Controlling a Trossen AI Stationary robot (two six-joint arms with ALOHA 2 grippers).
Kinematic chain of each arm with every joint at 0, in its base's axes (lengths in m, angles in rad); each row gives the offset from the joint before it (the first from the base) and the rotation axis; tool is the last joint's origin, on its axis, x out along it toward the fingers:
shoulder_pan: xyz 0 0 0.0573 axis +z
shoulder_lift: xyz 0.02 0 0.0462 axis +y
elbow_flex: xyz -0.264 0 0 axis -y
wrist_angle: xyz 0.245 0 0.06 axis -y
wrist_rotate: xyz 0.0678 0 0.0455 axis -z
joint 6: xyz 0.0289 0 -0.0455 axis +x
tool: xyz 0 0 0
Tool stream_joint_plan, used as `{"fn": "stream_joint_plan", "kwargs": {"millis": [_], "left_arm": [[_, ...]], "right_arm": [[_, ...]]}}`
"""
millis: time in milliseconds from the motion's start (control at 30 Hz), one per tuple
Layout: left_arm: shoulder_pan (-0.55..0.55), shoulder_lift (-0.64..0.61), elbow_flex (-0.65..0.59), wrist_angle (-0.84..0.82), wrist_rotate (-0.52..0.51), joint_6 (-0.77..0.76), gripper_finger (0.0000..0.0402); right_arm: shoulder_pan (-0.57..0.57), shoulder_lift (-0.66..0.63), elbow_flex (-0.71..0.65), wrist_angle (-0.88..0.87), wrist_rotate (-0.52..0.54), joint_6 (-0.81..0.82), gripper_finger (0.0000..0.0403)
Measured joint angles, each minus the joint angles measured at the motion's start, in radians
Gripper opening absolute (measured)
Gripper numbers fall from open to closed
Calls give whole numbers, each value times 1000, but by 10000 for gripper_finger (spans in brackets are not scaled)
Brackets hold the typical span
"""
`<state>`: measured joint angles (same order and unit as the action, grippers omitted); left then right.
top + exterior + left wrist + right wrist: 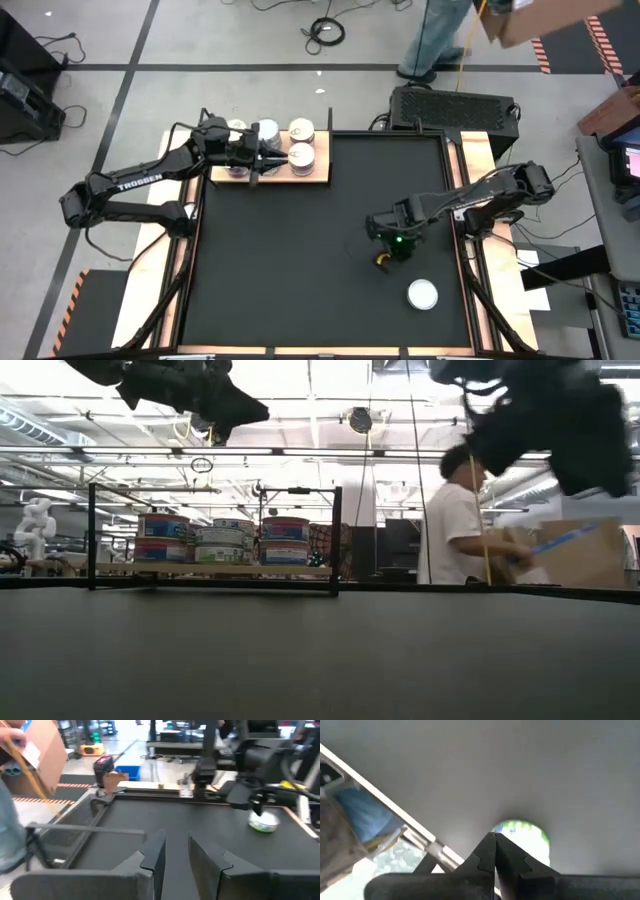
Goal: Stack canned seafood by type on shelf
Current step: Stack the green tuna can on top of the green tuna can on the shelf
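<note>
Fingers first: our left gripper [176, 857] shows two dark fingers [152, 855] standing apart with a bare gap between them — released, grasping nothing. In the high view that left gripper [268, 157] sits at the upper middle of the frame, over the shelf [322, 176], among the cans [301, 154] standing there. We count several shiny lids on the board, some partly hidden under the arm.

Our right gripper [495, 851] has its fingers [482, 855] pressed together, clenched on nothing we can see. From above, the right gripper [385, 258] hangs right of centre over the black mat [270, 270], and one lone can [423, 293] lies just below and to the right of it, well apart from the shelf. The right wrist view shows that can [522, 837] right past the fingertips; the left wrist view shows it [263, 822] at the right of the frame, beneath the other arm.

In the low view the cans [285, 540] stand in a row left of centre — stacked two high, as far as we can tell. A person [455, 525] stands behind the table at the right, holding a cardboard box [585, 555].
</note>
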<state>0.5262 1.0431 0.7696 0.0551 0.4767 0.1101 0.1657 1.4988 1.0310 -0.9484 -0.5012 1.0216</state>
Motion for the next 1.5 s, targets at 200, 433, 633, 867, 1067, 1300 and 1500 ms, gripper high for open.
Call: {"fn": "stream_joint_plan", "kwargs": {"millis": [200,433,633,867,1067,1300,1500], "left_arm": [[-91,0,0,-2,27,3,83],[-103,0,0,-9,94,26,83],[-103,0,0,-23,134,-37,83],[-103,0,0,-35,180,-53,83],[-104,0,0,-72,183,-54,83],[-129,0,0,-71,259,-53,83],[-175,0,0,-65,268,-48,83]], "right_arm": [[87,-18,-79,-20,-30,170,0],[173,-19,-81,-9,-55,352,0],[225,-19,-81,13,-113,455,0],[300,-19,-81,33,-128,556,0],[326,-19,-81,45,-166,594,0],[341,-20,-81,21,-142,577,0],[366,-20,-98,8,-145,570,0]]}}
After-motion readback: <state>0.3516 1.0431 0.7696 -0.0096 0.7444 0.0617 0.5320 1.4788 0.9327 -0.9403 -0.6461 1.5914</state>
